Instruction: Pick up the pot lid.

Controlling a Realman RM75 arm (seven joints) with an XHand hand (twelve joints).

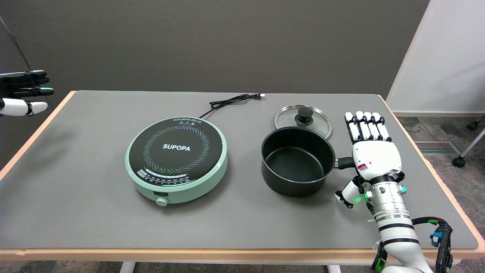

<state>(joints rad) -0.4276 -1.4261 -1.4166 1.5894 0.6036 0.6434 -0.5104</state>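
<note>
A glass pot lid [303, 120] with a steel rim and a black knob [304, 115] lies flat on the table, just behind a black pot [297, 161]. The pot's rim hides the lid's near edge. My right hand [369, 148] hovers to the right of the pot, over its short black handle [344, 163], palm down. Its fingers [365, 127] are stretched straight toward the far side and the thumb sticks out at the lower left. It holds nothing. The fingertips are level with the lid and a little to its right.
A mint-green induction cooker [177, 159] marked SUPOPA sits left of the pot, its black cord [231, 101] trailing toward the back. The grey table [94, 212] has a wooden edge, close by on the right. The idle left hand [22, 93] hangs at the upper left.
</note>
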